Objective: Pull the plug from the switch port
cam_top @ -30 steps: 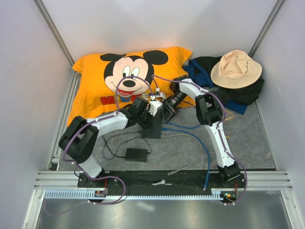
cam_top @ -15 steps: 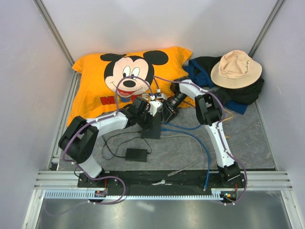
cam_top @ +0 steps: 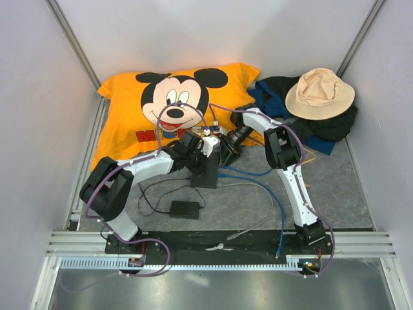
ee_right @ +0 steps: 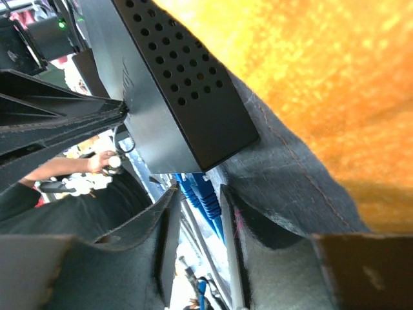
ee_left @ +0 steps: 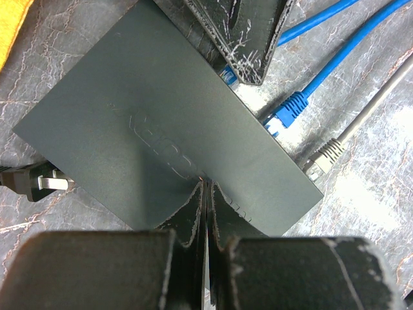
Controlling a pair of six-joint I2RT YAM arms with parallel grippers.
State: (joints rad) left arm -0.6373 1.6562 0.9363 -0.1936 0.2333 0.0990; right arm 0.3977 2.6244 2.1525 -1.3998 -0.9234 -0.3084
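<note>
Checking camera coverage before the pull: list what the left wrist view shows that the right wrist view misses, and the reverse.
Left wrist only: the switch top, a grey plug, a second blue plug, a power plug. Right wrist only: its vented side, the orange pillow. Both: the switch, the left gripper on it, the right gripper around the blue plug.

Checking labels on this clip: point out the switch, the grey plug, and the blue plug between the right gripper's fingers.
switch (ee_left: 148,123): left wrist view, middle of its flat top.
grey plug (ee_left: 324,154): left wrist view, its moulded boot.
blue plug (ee_right: 199,192): right wrist view, its ribbed body.
</note>
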